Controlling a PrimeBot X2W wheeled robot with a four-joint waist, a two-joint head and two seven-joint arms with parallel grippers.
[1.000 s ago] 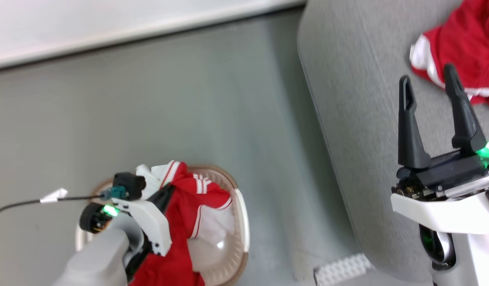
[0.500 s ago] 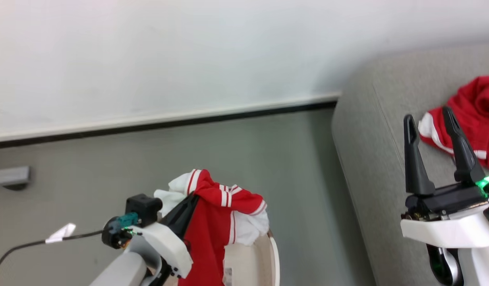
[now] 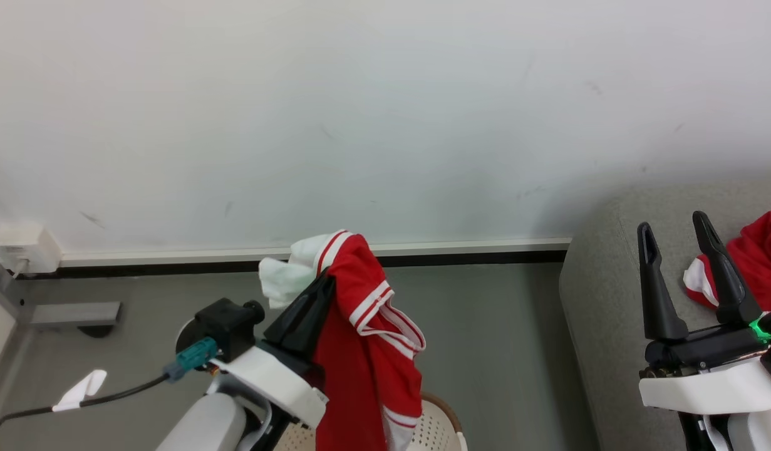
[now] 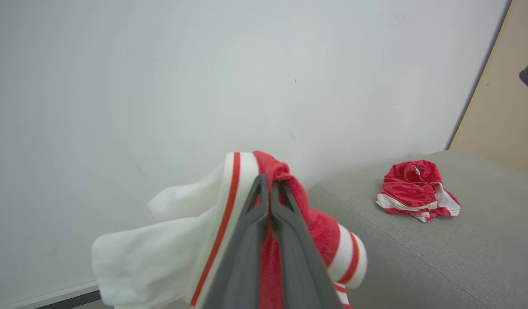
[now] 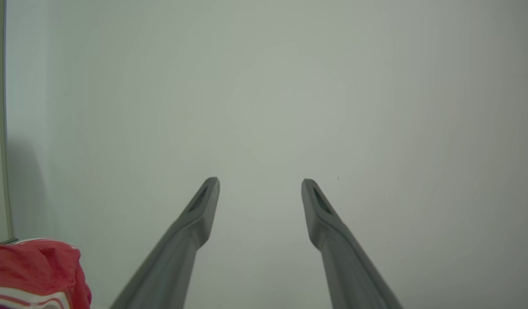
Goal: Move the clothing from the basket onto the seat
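Note:
A red garment with white bands, the clothing [image 3: 366, 351], hangs from my left gripper [image 3: 325, 282], which is shut on its top fold [image 4: 268, 189]. It dangles above the cream basket [image 3: 438, 426], whose rim peeks out at the bottom edge. A second red piece [image 3: 758, 260] lies crumpled on the grey seat [image 3: 601, 313], also visible in the left wrist view [image 4: 414, 191]. My right gripper [image 3: 673, 225] stands open over the seat's left part, fingers [image 5: 203, 206] spread with nothing between them.
A white wall [image 3: 385, 113] with a dark skirting strip runs behind. A white socket box [image 3: 22, 247] sits at the far left, and a black cable [image 3: 78, 401] trails from my left wrist. Grey floor [image 3: 485, 326] lies between basket and seat.
The head camera has tilted upward, showing far more wall. My left gripper has lifted the red garment up out of the basket. The right gripper stays open.

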